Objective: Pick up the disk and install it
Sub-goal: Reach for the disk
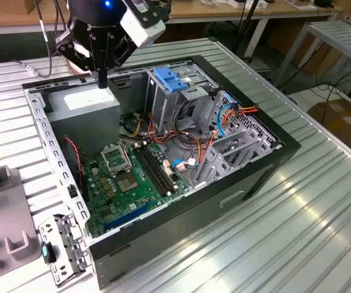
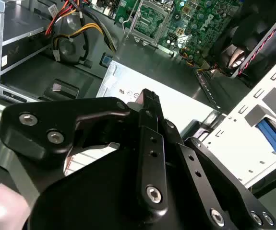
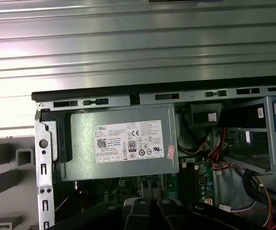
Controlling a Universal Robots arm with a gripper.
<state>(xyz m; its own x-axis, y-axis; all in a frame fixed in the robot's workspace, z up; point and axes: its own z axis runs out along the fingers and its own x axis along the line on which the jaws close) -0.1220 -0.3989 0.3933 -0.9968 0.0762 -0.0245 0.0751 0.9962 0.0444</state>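
The pincer (image 1: pixel 102 83), pressed together and empty, is held just above the grey power-supply box (image 1: pixel 83 110), with the blue-topped drive cage (image 1: pixel 163 101) set toward the exterior view's right.

Hand (image 1: pixel 102 83) pointing down — fingers (image 2: pixel 150 112) seemingly pressed together.

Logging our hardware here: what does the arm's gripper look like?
The gripper is matte black, built from angular linked plates joined by silver bolts. A blue light glows above it, and a white block is mounted beside it.
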